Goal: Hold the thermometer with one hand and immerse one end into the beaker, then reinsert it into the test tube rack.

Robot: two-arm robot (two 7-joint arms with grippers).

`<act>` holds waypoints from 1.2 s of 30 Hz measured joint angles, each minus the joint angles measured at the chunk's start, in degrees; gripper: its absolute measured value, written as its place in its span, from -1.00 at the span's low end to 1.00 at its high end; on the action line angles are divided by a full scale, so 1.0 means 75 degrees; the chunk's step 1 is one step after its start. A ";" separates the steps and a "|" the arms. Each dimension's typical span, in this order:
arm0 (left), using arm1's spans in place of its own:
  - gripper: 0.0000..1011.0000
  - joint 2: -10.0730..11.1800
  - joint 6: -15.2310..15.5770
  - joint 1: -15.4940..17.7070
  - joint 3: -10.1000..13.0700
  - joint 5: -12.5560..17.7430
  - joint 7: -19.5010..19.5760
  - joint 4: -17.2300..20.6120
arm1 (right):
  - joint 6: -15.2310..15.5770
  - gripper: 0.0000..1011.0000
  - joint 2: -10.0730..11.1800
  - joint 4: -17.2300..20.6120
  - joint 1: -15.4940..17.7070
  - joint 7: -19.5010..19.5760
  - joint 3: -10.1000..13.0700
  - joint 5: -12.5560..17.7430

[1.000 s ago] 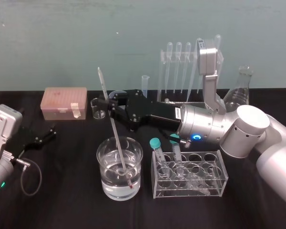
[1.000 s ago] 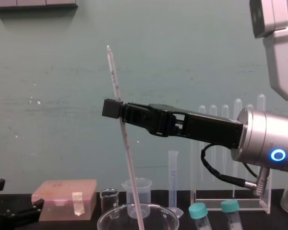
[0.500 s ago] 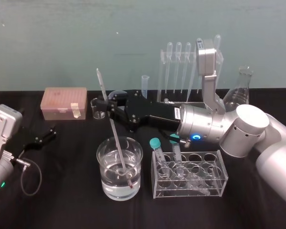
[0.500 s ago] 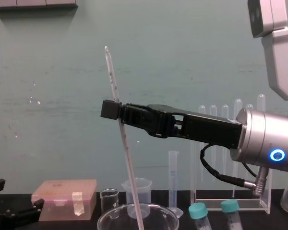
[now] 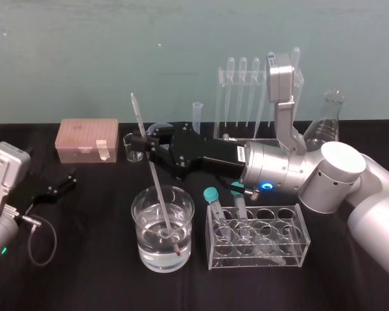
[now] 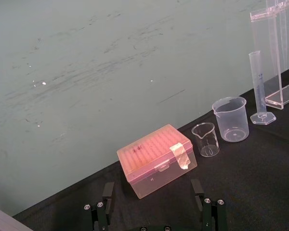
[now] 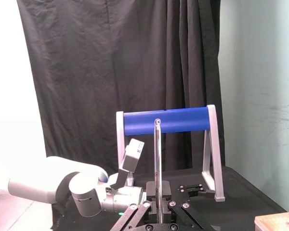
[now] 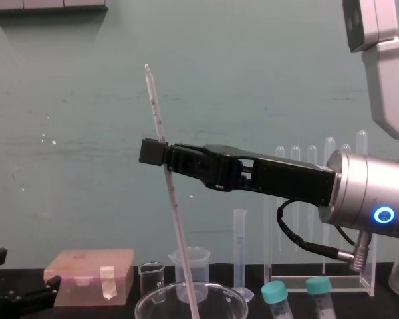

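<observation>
Your right gripper [image 5: 147, 144] fingers clench the thermometer [image 5: 157, 176] mid-stem, tip in the beaker [image 5: 135, 217]. It's brittle, slippery glass, so go gently. Left gripper [image 5: 61, 183] idles, fingers released.

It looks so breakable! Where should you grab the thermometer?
Grip the thermometer on its bare stem above the beaker, coming sideways from the robot's right. It leans nearly upright, lower end in the water, leaving that part free; the right end effector pinches it there.

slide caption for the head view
Right gripper holds the tilted thermometer, lower end dipped in the water-filled beaker; left gripper parked at left.
</observation>
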State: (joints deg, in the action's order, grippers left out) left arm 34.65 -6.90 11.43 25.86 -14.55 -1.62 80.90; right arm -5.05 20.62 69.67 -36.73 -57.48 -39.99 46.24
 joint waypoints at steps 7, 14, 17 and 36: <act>0.99 0.0000 0.0000 0.0000 0.0000 0.0000 0.0000 0.0000 | 0.0008 -0.89 0.0004 0.0008 -0.0005 0.0001 -0.0010 -0.0002; 0.99 0.0000 0.0000 0.0000 0.0000 0.0000 0.0000 0.0000 | 0.0016 -0.89 0.0005 0.0026 0.0000 0.0007 -0.0021 -0.0013; 0.99 0.0000 0.0000 0.0000 0.0000 0.0000 0.0000 0.0000 | 0.0020 -0.89 0.0012 0.0053 0.0014 0.0012 -0.0021 -0.0013; 0.99 0.0000 -0.0001 0.0000 0.0000 0.0000 0.0000 0.0000 | 0.0450 -0.89 0.0106 0.0485 -0.0298 0.0038 0.0205 0.0409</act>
State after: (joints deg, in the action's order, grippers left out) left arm 34.65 -6.91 11.43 25.86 -14.55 -1.62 80.90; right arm -1.67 21.42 73.31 -38.96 -57.20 -38.46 49.31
